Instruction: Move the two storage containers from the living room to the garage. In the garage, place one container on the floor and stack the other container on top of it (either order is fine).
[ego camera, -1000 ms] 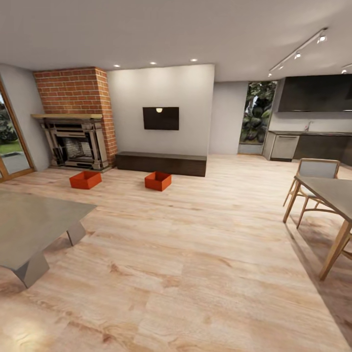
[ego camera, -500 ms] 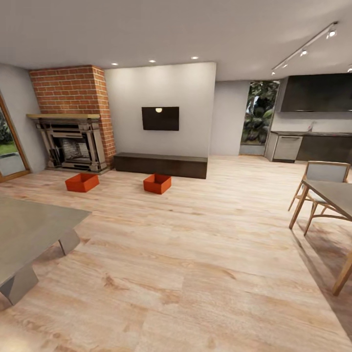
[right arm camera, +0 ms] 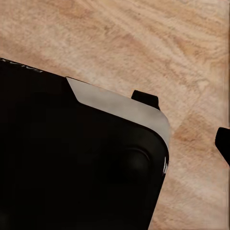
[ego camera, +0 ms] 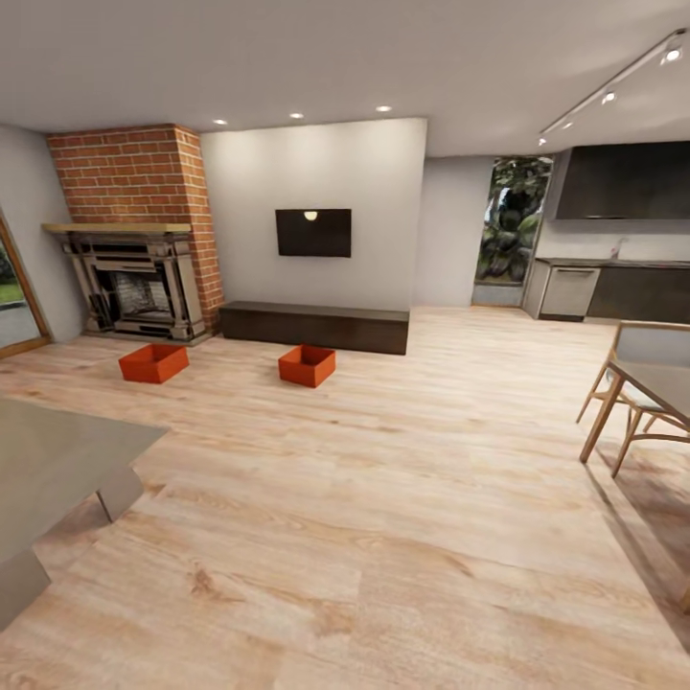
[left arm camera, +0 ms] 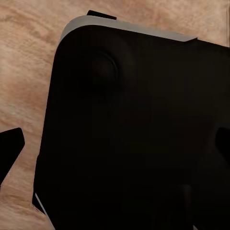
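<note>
A wide room with a light wood-plank floor is seen from the head view. Two orange-red storage containers are set on that floor in the left half of the frame, well apart from each other. The left container lies just in front of the brick fireplace, at the left of the frame. The right container lies near the middle of the frame, just in front of the long dark cabinet that runs along the pale back wall. Both are upright with their open tops shown. A dark screen is mounted on the wall above the cabinet.

A grey low table is cut off at the lower left edge, and a wooden dining table with a chair is cut off at the right edge. A dark kitchen counter is seen at the upper right, beside a tall window with greenery.

In the left wrist view, a large black body of the robot is shown over the plank floor, with a dark fingertip at the left edge. In the right wrist view, the same kind of black body is shown, with dark tips at the right edge. Whether either pincer is wide or narrow cannot be told from these views.
</note>
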You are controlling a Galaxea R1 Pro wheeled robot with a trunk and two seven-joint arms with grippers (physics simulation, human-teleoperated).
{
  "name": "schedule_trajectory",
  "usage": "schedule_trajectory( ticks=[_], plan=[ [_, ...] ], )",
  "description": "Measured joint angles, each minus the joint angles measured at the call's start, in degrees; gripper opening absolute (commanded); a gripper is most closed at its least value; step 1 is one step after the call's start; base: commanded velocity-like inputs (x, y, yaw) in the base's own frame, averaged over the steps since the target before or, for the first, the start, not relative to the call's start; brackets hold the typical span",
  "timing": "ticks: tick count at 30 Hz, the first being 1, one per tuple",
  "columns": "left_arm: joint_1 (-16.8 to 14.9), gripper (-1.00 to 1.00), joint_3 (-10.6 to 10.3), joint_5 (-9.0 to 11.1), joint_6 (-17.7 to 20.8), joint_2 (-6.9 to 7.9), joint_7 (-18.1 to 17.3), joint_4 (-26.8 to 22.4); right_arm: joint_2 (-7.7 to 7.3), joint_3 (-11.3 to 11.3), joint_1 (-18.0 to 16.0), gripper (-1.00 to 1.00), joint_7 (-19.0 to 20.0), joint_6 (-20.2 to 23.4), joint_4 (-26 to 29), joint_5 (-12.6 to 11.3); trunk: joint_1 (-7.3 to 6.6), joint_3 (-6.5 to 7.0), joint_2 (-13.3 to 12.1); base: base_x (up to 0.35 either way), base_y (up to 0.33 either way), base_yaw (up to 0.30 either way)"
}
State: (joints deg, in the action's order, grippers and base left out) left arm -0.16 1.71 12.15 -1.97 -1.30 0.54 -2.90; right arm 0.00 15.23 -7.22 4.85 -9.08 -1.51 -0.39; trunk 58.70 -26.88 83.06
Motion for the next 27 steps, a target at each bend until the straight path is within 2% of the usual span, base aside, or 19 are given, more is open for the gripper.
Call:
schedule_trajectory(
  ticks=[27],
  plan=[
    [0.00, 1.00, 0.00, -0.06, -0.02, 0.00, 0.01, 0.00, 0.00, -0.01, 0.00, 1.00, 0.00, 0.00, 0.00, 0.00, 0.00, 0.00, 0.00, 0.336, 0.000, 0.000]
  ],
)
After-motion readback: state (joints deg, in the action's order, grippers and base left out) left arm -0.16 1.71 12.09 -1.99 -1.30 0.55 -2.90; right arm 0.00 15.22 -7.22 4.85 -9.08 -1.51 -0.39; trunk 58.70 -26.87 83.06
